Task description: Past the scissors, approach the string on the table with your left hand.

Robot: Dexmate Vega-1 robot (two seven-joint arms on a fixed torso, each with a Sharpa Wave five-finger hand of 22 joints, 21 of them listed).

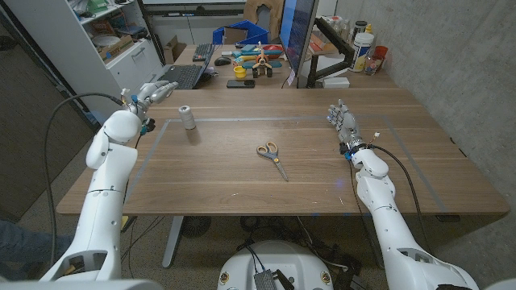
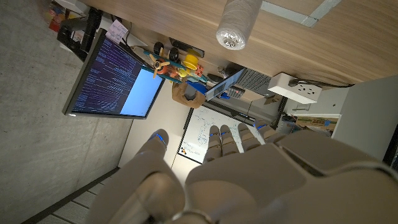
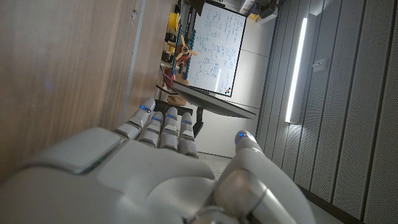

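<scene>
A spool of pale string [image 1: 187,118] stands upright on the wooden table [image 1: 242,173] inside the taped rectangle, at its far left corner; it also shows end-on as the spool [image 2: 232,30] in the left wrist view. Scissors with orange handles [image 1: 272,159] lie near the table's middle, blades pointing toward the front. My left hand [image 1: 155,93] hovers open above the table's far left edge, left of and beyond the spool, fingers [image 2: 225,138] stretched out and holding nothing. My right hand [image 1: 343,122] stands open at the right side of the table, empty.
Grey tape [image 1: 266,120] marks a rectangle on the table. Behind the far edge are a laptop [image 1: 179,76], a monitor [image 1: 297,32], a phone [image 1: 239,83], colourful toys [image 1: 258,59] and bottles [image 1: 363,47]. White shelving [image 1: 113,40] stands at the far left.
</scene>
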